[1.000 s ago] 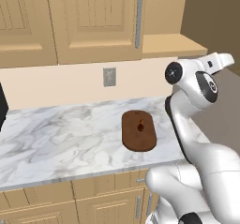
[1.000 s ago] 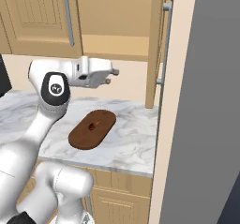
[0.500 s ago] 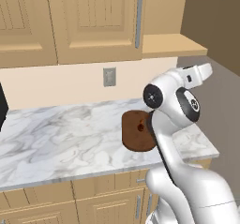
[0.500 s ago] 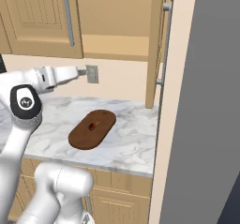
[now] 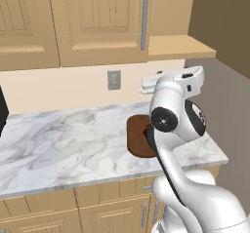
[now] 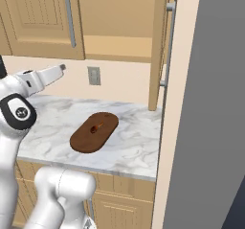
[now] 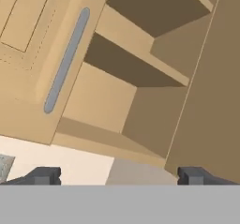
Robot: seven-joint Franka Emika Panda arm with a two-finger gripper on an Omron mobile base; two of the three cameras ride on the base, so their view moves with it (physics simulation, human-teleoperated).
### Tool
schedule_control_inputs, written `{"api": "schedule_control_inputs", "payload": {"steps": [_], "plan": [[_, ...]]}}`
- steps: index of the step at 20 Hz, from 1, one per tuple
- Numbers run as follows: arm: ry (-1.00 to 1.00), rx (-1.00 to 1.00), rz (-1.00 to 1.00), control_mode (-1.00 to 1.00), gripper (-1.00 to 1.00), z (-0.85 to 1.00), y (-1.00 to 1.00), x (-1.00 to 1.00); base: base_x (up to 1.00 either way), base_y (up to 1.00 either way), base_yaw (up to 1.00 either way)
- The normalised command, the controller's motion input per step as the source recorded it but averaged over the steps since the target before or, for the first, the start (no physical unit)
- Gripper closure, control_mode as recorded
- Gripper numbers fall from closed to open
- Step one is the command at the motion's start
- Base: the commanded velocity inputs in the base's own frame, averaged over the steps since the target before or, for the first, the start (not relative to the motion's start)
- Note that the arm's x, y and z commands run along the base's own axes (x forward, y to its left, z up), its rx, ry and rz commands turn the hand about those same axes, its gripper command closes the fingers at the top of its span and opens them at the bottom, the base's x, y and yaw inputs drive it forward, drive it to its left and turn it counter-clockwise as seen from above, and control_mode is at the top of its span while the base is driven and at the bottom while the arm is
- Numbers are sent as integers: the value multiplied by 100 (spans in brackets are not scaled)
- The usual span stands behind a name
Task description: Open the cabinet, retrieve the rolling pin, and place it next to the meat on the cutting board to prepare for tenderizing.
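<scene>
End effector (image 7: 119, 175), fingers spread and empty, faces the cabinet (image 7: 140, 73) with one door swung open. Cutting board (image 6: 94, 131) lies on the marble desk (image 6: 134, 144), bearing the meat (image 6: 98, 126).

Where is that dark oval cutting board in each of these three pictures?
Left base view: cutting board at centre, partly behind the arm.
Right base view: left of centre on the counter.
Hand view: not in it.
Shared landmark: the grey cabinet handle.
</scene>
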Motion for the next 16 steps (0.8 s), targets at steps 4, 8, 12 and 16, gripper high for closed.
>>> {"api": "schedule_control_inputs", "payload": {"steps": [4, 8, 12, 16], "plan": [[-10, 8, 34, -100, -100, 14, 72, 0, 0, 0, 0], [-2, 12, 27, -100, -100, 10, 57, -7, 0, 0, 0], [0, 18, 25, -100, -100, 25, 41, 4, 0, 0, 0], [0, 22, 17, -100, -100, 51, 8, 32, 0, 0, 0]]}}
